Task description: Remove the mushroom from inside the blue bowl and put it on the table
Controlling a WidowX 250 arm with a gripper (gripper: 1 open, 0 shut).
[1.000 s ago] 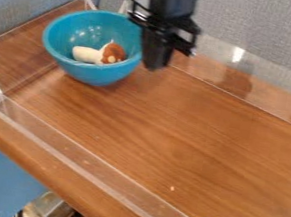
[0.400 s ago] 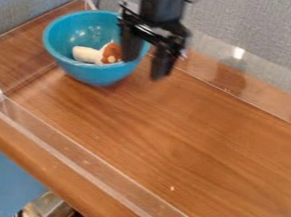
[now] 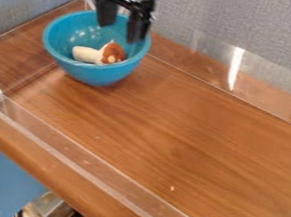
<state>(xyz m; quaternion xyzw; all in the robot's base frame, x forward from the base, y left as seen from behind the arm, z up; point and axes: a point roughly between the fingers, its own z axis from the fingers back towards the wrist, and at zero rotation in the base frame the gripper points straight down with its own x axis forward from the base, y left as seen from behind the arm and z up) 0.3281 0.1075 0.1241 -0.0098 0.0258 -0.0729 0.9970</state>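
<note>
The blue bowl stands at the far left corner of the table. Inside it lies the mushroom, cream stem to the left and orange-brown cap to the right. My gripper hangs pointing down over the bowl's far right rim, just above and behind the mushroom. Its two black fingers stand apart with nothing between them, so it is open and holds nothing.
Low clear acrylic walls edge the tabletop on all sides. A grey-blue fabric panel rises behind the bowl. The wood surface stretches to the right and toward the front of the bowl.
The gripper has moved left from beside the bowl's right edge to over the bowl. Its fingers went from shut to spread apart.
</note>
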